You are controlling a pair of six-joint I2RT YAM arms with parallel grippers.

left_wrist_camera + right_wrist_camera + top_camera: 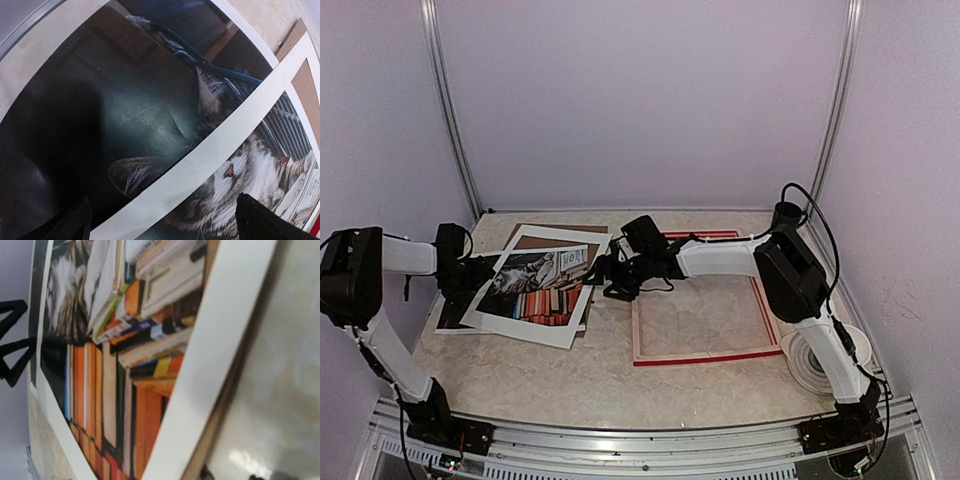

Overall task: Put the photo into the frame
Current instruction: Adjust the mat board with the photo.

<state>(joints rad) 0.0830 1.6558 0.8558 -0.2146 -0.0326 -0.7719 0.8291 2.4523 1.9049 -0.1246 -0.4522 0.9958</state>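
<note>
**Cat print lies under its mat, apart from the red frame**

The photo [535, 285], a tabby cat above rows of orange books, lies on the left of the surface [580, 385]. A white mat [515, 325] lies skewed on top of it. Part of the print shows through the mat's window, and its dark left side juts out past the mat's left edge. A brown backing board [560, 232] pokes out at the far corner of the stack.

The left pincer [475, 275] hangs over the stack's left edge with its black fingers [75, 225] spread wide and holding nothing. The right pincer [612, 277] is at the stack's right edge. Its wrist view shows only the mat's border and the books, but the pincer is open.

The frame [705, 355] lies flat right of centre, pale wood up and red along its outer edges, with the surface showing through its opening. A narrow bare strip separates it from the stack, and a wider bare band runs along the near edge. The right arm crosses the frame's far rail. A white coil [810, 362] sits just beside the frame's right corner. Lilac walls [640, 100] close in the mottled beige surface.
</note>
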